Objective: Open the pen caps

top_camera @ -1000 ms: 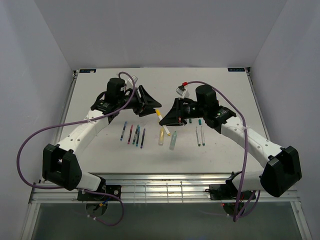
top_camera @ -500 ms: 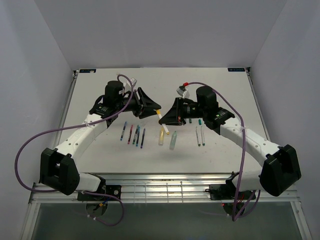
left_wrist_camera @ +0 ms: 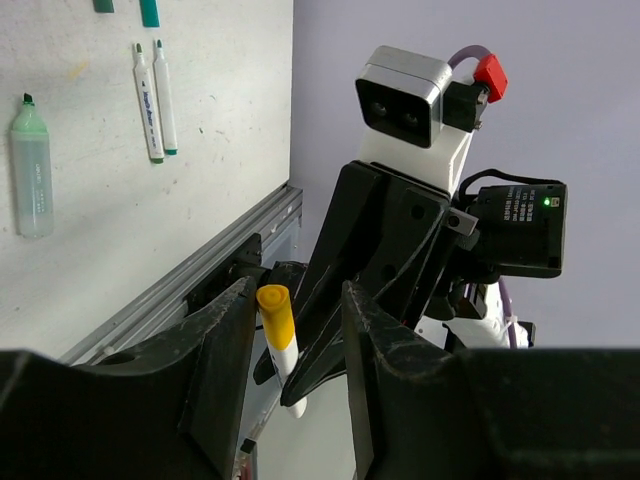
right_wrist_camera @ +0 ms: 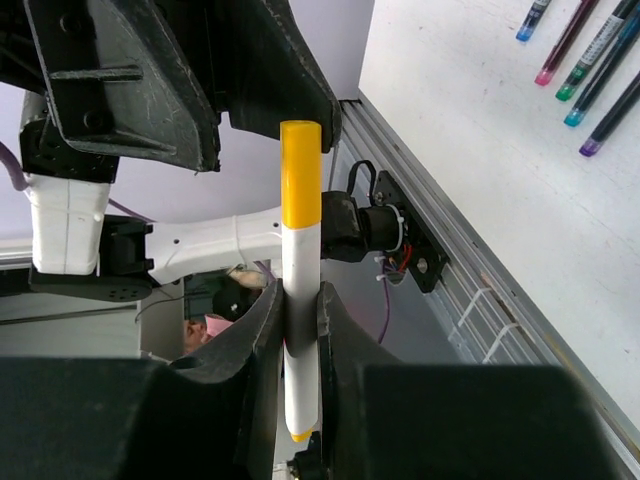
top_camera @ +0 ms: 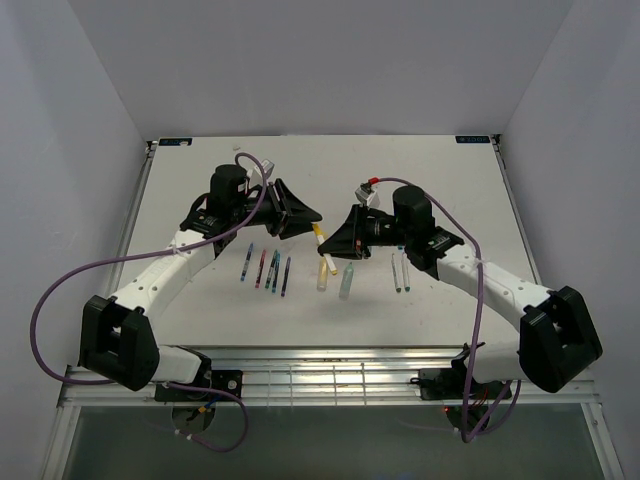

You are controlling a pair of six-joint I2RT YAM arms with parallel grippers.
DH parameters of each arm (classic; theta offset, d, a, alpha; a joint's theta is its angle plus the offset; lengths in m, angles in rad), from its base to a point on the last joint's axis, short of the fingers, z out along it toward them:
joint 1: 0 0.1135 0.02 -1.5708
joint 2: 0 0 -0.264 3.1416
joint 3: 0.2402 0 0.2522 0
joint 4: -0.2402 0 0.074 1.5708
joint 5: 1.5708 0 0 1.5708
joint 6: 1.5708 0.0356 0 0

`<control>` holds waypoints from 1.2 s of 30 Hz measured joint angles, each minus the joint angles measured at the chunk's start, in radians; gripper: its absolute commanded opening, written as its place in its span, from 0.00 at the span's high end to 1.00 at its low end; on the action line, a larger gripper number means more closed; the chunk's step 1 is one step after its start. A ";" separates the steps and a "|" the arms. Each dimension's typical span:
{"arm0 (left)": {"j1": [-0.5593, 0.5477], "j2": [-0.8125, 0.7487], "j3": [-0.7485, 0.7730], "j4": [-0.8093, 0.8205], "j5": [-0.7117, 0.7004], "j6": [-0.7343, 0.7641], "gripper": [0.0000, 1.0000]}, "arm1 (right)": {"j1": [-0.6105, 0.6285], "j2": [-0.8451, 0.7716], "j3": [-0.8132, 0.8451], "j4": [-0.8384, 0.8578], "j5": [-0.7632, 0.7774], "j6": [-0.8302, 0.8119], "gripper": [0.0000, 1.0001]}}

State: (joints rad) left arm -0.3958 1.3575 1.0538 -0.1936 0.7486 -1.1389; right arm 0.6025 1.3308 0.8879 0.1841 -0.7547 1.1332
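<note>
The right end effector [right_wrist_camera: 300,310] is gripping a white pen [right_wrist_camera: 300,262] by the middle of its barrel, its jaws pressed against both sides. It is holding the pen in the air between the two arms, above the middle of the counter [top_camera: 440,180]. The yellow cap [right_wrist_camera: 301,170] is pointing towards the other arm and is sitting clear of the grip.

The left end effector [left_wrist_camera: 295,300] is standing part open. In its wrist view the cap is sitting between its fingers, low and left of centre in the frame, close against the left finger, with a gap showing only on the right. Nothing is being pinched there yet.

The pen is looking light, rigid and smooth, so the barrel is likely to slide or twist in the jaws if the pull is off its axis. The cap is short and probably a friction fit. The best hold is squarely on the yellow part, away from the seam, with a straight pull along the pen.

Further out, the other pens are lying on the counter:
- A pale-green highlighter [left_wrist_camera: 30,170] at the left edge of the left wrist view.
- Two slim white pens [left_wrist_camera: 150,90] near the top of that view.
- A yellow highlighter [top_camera: 323,273] just below centre in the top view.
- A row of dark slim pens [right_wrist_camera: 580,60] with coloured ends, upper right in the right wrist view.
</note>
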 measured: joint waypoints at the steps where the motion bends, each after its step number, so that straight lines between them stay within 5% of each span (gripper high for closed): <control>1: 0.000 0.000 -0.001 0.000 0.000 -0.003 0.51 | 0.000 0.000 -0.008 0.015 0.000 0.014 0.92; 14: -0.006 0.000 -0.015 0.042 0.008 -0.029 0.52 | 0.000 0.027 -0.042 0.171 0.003 0.124 0.92; 26: -0.005 0.016 -0.018 0.043 0.001 -0.036 0.99 | -0.005 0.051 -0.068 0.269 -0.011 0.171 0.92; 29: -0.005 0.027 -0.018 0.044 0.000 -0.039 1.00 | -0.006 0.058 -0.063 0.257 -0.011 0.159 0.92; 32: -0.002 0.045 -0.018 0.037 -0.005 -0.040 1.00 | -0.006 0.076 0.008 0.098 -0.001 0.053 0.92; 36: 0.018 0.079 0.005 0.006 -0.065 -0.050 1.00 | 0.034 0.186 0.349 -0.439 0.164 -0.240 0.92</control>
State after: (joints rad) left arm -0.3775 1.4361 1.0592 -0.1875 0.6834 -1.1889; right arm 0.6365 1.5169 1.2373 -0.2546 -0.5911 0.8936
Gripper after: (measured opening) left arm 0.204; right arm 0.194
